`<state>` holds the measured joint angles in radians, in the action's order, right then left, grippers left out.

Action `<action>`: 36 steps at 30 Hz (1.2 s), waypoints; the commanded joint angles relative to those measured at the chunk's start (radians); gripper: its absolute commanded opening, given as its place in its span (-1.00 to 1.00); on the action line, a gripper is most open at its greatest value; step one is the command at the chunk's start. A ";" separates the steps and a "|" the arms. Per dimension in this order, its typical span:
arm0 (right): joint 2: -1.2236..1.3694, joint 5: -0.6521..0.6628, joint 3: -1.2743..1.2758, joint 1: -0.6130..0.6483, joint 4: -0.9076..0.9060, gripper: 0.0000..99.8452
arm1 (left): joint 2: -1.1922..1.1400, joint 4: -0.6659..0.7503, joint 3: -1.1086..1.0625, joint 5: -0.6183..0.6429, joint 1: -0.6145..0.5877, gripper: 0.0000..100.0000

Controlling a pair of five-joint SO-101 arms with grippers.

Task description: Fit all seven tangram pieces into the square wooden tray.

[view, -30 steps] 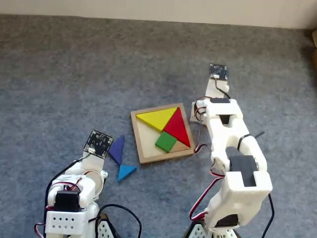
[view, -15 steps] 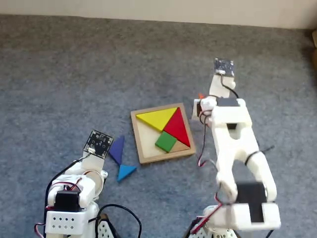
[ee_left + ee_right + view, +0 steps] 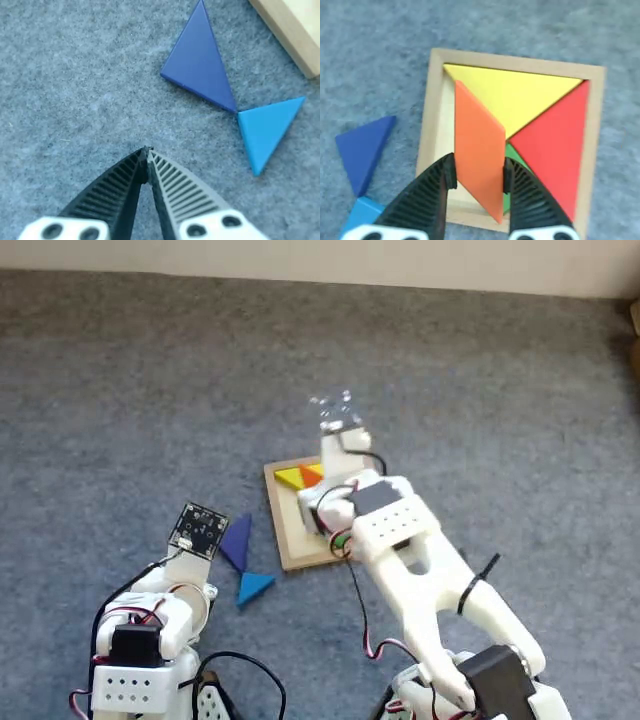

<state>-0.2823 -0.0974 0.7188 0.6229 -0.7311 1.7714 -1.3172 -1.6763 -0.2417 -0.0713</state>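
Orange parallelogram point(image 3: 477, 132) pinched by right gripper point(image 3: 479, 171) over wooden tray point(image 3: 520, 62), left gripper point(image 3: 146, 152) closed, empty.

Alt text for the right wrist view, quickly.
The right gripper holds an orange parallelogram over the wooden tray, which contains a yellow triangle, a red triangle and a green piece. A dark blue triangle and a light blue triangle lie on the carpet beside it.
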 commanded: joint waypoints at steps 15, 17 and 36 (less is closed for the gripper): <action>0.173 0.002 -0.044 0.050 0.142 -0.92 | 0.050 -0.005 -0.019 -0.012 -0.008 -0.99; 0.170 0.000 -0.044 0.051 0.142 -0.85 | 0.050 -0.005 -0.019 -0.012 -0.008 -0.99; 0.054 0.000 -0.074 0.059 0.027 -0.63 | 0.050 -0.005 -0.019 -0.012 -0.008 -0.99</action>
<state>-0.1227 -0.0974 0.6928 0.7012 -0.7004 1.7714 -1.3172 -1.6763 -0.2417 -0.0713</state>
